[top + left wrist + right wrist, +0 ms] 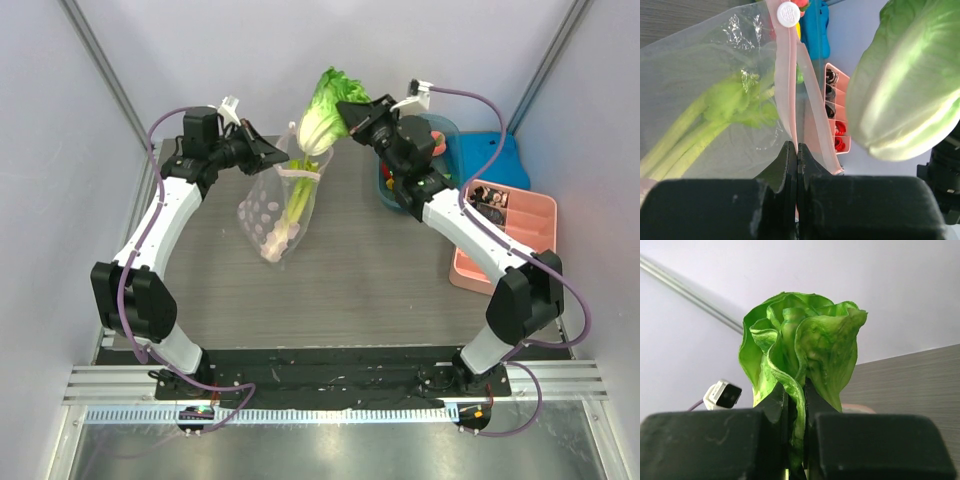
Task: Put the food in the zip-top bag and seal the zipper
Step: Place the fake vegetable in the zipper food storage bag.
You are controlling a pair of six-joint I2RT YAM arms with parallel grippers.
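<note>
Entry: bagging stage, item 2 of 3
- zip-top bag [268,210]: hangs from L gripper [272,155], jaws closed tight on the zipper [784,85] at the mouth edge. Mouth gapes a little, facing up. Can't tell if the bag's bottom touches the table [360,280]
- celery stalk [296,203]: already inside bag, leafy end near mouth
- lettuce head [322,112]: in R gripper [350,116], jaws clamped on a leaf fold. Held in the air just beside & above the mouth, not yet in
- red fruit: not made out w/ certainty
- pink tray [520,235]: at the right, well apart

Step in hand, as judged: lettuce insertion. Next calls for: stem end lined up over the gap, lowered beside the celery, mouth kept spread. Head looks wide vs opening, so may snag the zipper. Fruit & sealing remain
</note>
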